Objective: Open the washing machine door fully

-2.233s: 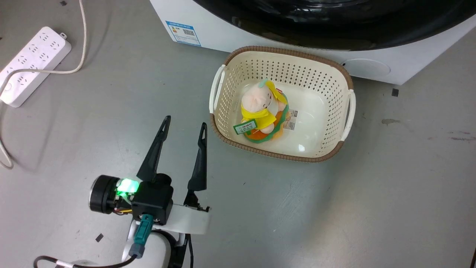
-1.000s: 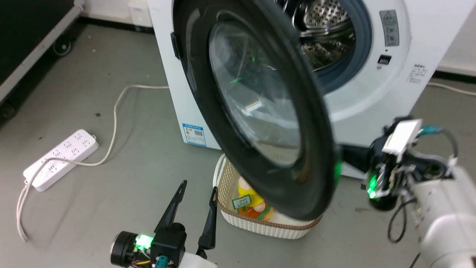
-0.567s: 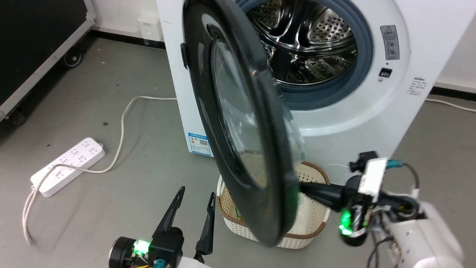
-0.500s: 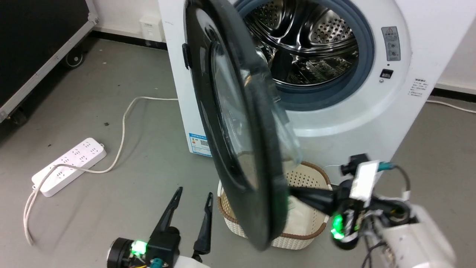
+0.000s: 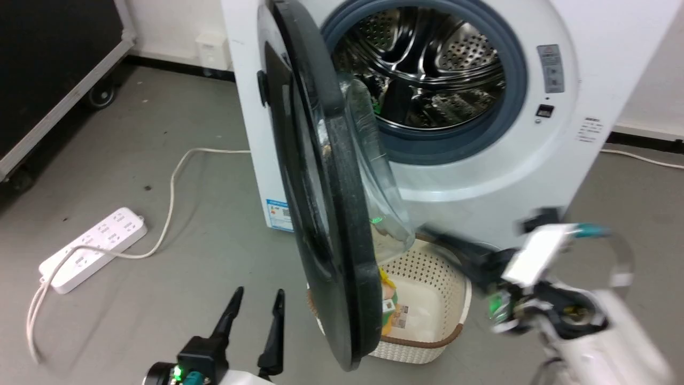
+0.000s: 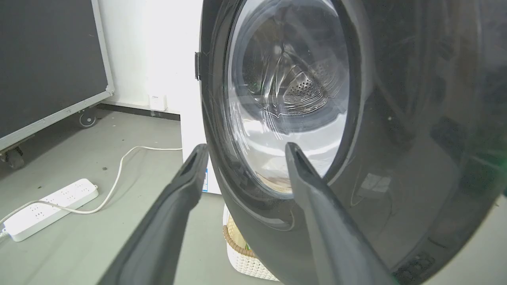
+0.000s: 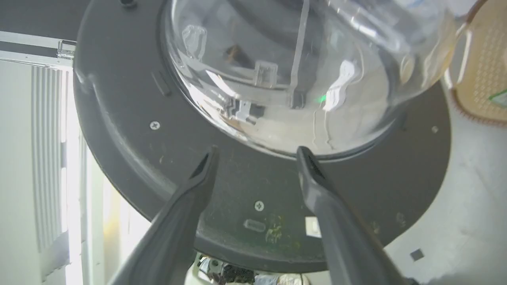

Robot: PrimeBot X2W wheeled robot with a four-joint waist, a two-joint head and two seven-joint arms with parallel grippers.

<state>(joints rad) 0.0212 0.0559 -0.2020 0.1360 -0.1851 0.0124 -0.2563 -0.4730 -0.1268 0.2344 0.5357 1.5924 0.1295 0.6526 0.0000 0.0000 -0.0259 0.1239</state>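
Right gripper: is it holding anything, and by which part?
Nothing is held. The right gripper is open, jaws apart facing the door's inner rim, clamping no part of it. The left gripper is open too.

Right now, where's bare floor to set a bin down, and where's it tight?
Free: grey floor between the power strip and the washing machine door, ahead of the left end effector. Tight: under the door's lower edge, where the basket sits.
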